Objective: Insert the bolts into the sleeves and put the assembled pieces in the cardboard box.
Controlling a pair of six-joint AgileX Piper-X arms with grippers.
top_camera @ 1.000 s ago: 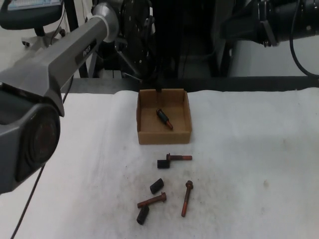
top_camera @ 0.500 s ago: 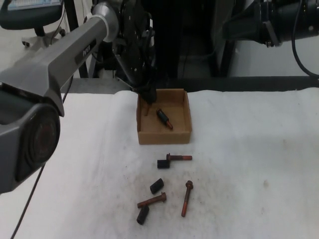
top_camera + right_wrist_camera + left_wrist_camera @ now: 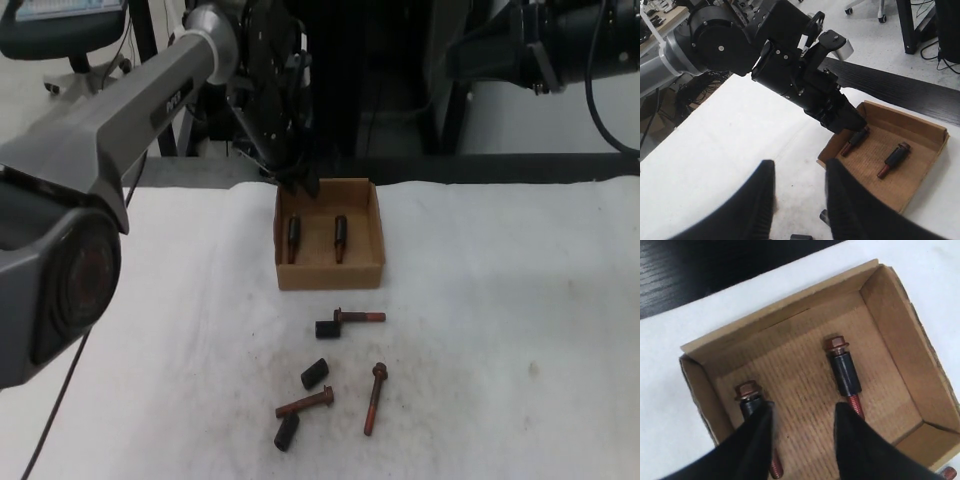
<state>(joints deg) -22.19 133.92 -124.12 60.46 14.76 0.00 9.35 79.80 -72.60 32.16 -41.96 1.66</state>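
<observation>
Bolts (image 3: 340,238) in box (image 3: 330,273) parallel — heads fwd.

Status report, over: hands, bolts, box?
Left hand open above brown cardboard box. Right hand open, empty. Two sleeved rust-red bolts inside box; three bare bolts, three black sleeves on white cloth. No obstruction.

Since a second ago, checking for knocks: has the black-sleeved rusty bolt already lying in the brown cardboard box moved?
Yes. In the high view the black-sleeved rusty bolt turned from slanted to parallel with the brown cardboard box's side walls.
</observation>
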